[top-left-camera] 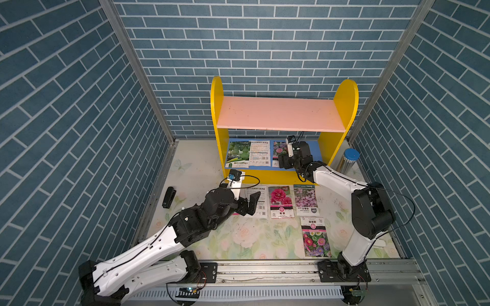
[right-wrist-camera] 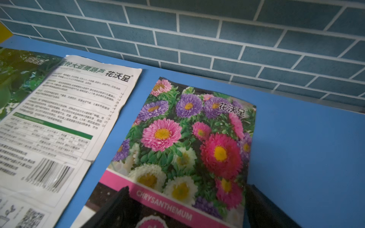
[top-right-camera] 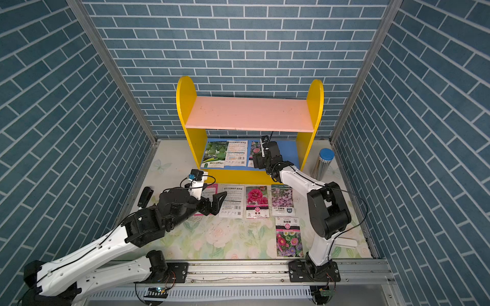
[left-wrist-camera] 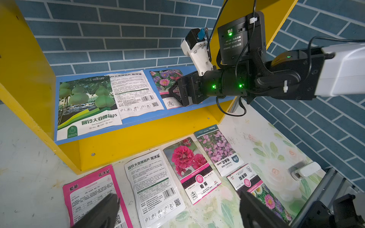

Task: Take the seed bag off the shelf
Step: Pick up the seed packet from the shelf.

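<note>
While the chrysanthemum seed bag [right-wrist-camera: 189, 142] lies flat on the blue lower board [right-wrist-camera: 296, 148] of the shelf [top-left-camera: 344, 106] | right pincer [right-wrist-camera: 185, 197] released, jaws spread astride its labelled end | left pincer [top-right-camera: 216, 202] released above the table [top-left-camera: 198, 164]

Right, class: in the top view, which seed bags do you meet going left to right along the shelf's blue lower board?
Green gourd bag → white printed bag → chrysanthemum flower bag, all lying flat on the blue board.
</note>
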Robot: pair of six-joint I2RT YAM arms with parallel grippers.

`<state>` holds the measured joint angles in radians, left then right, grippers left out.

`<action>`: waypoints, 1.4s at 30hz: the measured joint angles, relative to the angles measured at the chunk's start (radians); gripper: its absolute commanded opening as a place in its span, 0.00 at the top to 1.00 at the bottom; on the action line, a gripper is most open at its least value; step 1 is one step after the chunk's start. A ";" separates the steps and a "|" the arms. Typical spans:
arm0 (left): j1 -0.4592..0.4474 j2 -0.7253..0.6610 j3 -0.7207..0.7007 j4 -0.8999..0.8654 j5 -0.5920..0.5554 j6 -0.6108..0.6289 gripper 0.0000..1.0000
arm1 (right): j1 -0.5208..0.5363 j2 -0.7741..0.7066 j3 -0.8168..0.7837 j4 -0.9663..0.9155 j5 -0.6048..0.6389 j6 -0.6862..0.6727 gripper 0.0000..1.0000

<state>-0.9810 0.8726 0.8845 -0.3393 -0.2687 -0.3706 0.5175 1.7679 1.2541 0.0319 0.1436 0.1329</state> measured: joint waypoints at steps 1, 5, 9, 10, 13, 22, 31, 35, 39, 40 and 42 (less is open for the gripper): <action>0.000 0.000 0.000 0.000 0.000 0.000 0.00 | 0.002 -0.008 -0.014 0.009 0.000 0.000 0.09; 0.000 0.000 -0.003 0.005 0.002 -0.003 0.00 | 0.020 -0.057 -0.075 0.024 0.000 0.000 0.10; 0.000 0.005 -0.011 0.009 0.005 -0.006 0.00 | 0.045 -0.100 -0.123 0.026 0.002 0.004 0.10; 0.000 0.006 -0.012 0.010 0.005 -0.006 0.00 | 0.052 -0.111 -0.134 0.025 0.004 0.010 0.10; 0.000 0.010 -0.012 0.013 0.007 -0.007 0.00 | 0.069 -0.135 -0.158 0.022 0.010 0.021 0.10; 0.001 0.014 -0.012 0.016 0.008 -0.007 0.00 | 0.081 -0.204 -0.175 -0.010 0.037 0.028 0.10; 0.003 0.019 -0.012 0.016 0.012 -0.006 0.00 | 0.069 -0.367 -0.188 -0.047 -0.021 0.096 0.11; 0.006 0.018 -0.012 0.016 0.030 -0.006 0.00 | 0.021 -0.443 -0.258 -0.045 -0.154 0.171 0.13; 0.008 0.014 -0.012 0.017 0.061 -0.002 0.00 | -0.042 -0.483 -0.350 -0.037 -0.288 0.252 0.14; 0.008 0.011 -0.013 0.019 0.068 -0.002 0.00 | -0.051 -0.486 -0.368 -0.035 -0.311 0.266 0.14; 0.009 0.003 -0.014 0.024 0.082 -0.001 0.00 | -0.063 -0.489 -0.401 -0.031 -0.357 0.292 0.15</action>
<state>-0.9718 0.8753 0.8700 -0.3157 -0.1871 -0.3714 0.4541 1.2789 0.8536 0.0010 -0.2131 0.4252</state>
